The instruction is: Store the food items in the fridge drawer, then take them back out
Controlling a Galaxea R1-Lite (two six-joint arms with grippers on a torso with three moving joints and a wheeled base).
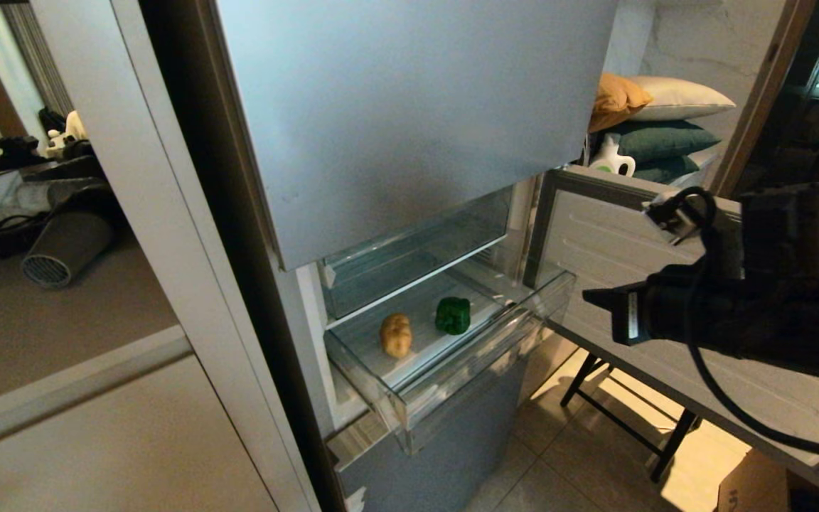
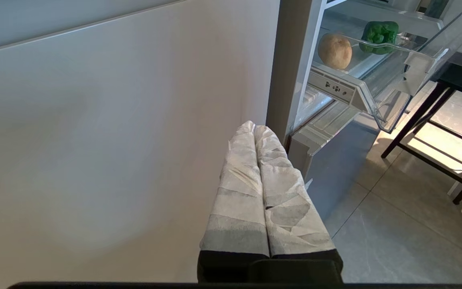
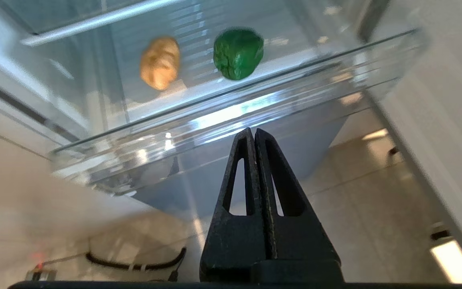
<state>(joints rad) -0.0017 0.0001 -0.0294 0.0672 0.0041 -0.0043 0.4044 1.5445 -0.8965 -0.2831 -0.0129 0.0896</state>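
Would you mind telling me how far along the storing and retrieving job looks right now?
Done, by the look of it: the potato and green pepper both lie in the pulled-out fridge drawer. In hand: the right gripper, jaws shut and empty, points at the drawer's front lip without touching it. The left gripper is shut beside the cabinet. Left: whether the drawer still gets closed or the items now come out cannot be told.

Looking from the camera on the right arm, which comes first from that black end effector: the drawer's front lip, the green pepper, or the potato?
1. Drawer's front lip, right ahead of the shut right end effector.
2. Green pepper, inside the drawer, beyond the lip.
3. Potato, beside the pepper, offset sideways; nearly level with it, so a close call.
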